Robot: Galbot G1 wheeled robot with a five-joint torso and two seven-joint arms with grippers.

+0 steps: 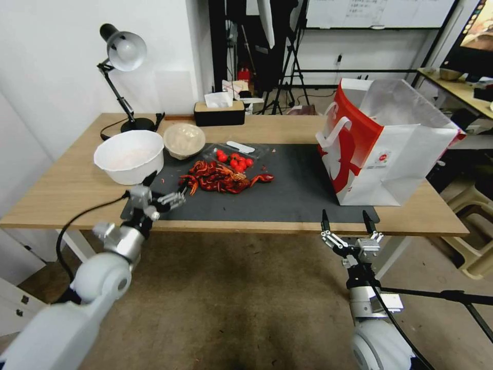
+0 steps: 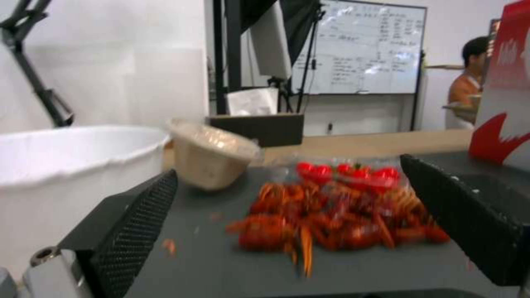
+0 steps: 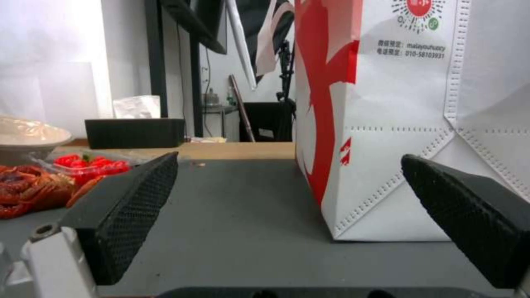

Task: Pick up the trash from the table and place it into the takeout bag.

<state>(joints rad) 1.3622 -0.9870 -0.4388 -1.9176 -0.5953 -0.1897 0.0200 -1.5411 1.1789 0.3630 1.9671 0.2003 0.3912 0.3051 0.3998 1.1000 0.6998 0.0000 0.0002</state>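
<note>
The left gripper (image 1: 165, 189), spread wide and empty beside the crayfish shells (image 1: 222, 178), risks scattering them; the right gripper (image 1: 345, 222) idles agape, also empty.

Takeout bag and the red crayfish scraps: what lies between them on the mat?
Bare dark mat separates takeout bag from crayfish scraps, seen in the head view.

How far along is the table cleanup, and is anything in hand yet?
Nothing looks done. The crayfish shells, tomato tray, lidded bowl and white bowl all sit on the table; I can't see inside the takeout bag. In hand: nothing. The left end effector is open, facing the shells; the right end effector is open at the table's front edge. All pickups remain.
</note>
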